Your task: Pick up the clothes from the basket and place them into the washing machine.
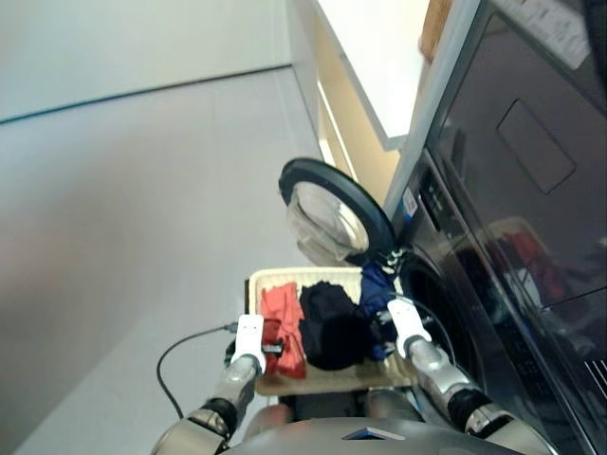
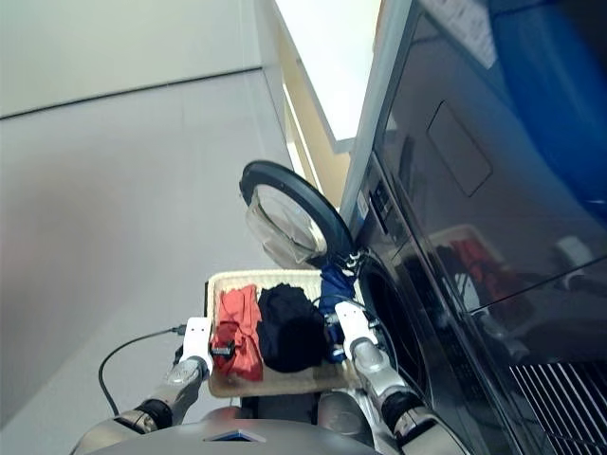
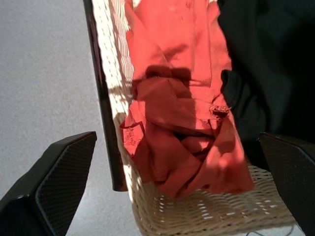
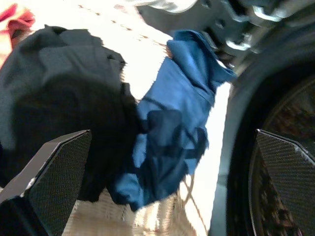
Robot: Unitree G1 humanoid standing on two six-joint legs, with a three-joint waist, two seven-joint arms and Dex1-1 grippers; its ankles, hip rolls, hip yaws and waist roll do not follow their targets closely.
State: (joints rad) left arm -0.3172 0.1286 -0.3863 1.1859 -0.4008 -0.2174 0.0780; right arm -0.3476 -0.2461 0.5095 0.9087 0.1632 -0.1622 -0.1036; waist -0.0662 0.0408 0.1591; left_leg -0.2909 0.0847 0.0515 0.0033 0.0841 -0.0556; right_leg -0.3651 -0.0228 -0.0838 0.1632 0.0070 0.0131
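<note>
Both claws stood wide and empty over the basket (image 1: pixel 313 277). The orange-red garment (image 3: pixel 182 113) lay between the left gripper (image 3: pixel 177 196) fingers; the navy garment (image 4: pixel 172 137) lay between the right gripper (image 4: pixel 167 191) fingers, the washing machine (image 4: pixel 275 162) port just beside. Each should descend squarely and close on bunched folds, clear of the wicker rim.

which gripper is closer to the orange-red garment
Left. The left gripper hangs right over the orange-red garment at the basket's left end, fingers open. The right gripper is at the far end, over the navy garment, past the black one.

Pale grey floor (image 1: pixel 114 237), cream wall (image 1: pixel 356 123), black cable (image 1: pixel 175 355).
</note>
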